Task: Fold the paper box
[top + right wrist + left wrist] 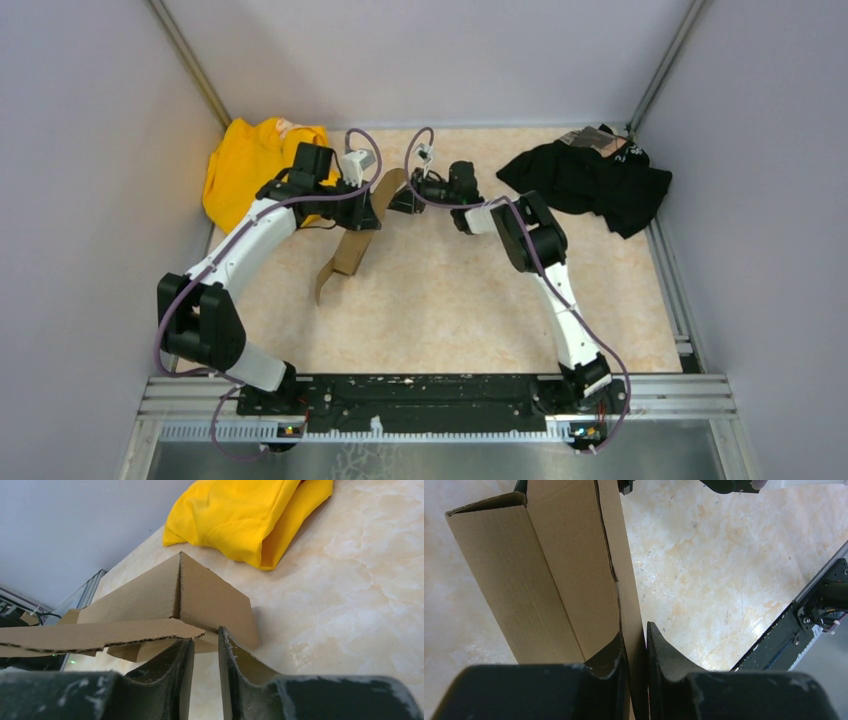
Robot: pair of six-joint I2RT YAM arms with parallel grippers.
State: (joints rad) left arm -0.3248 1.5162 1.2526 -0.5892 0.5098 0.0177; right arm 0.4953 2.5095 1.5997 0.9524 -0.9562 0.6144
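Brown paper box (352, 245) inside left pincer (635, 632), right pincer (205, 637) at its flap.

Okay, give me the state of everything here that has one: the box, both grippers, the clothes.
paper box: partly folded, panels bent at creases, not closed.
left gripper: shut on the paper box.
right gripper: jaws narrow at the box's edge, grip unclear.
yellow garment: crumpled in a heap.
black garment: crumpled in a heap.
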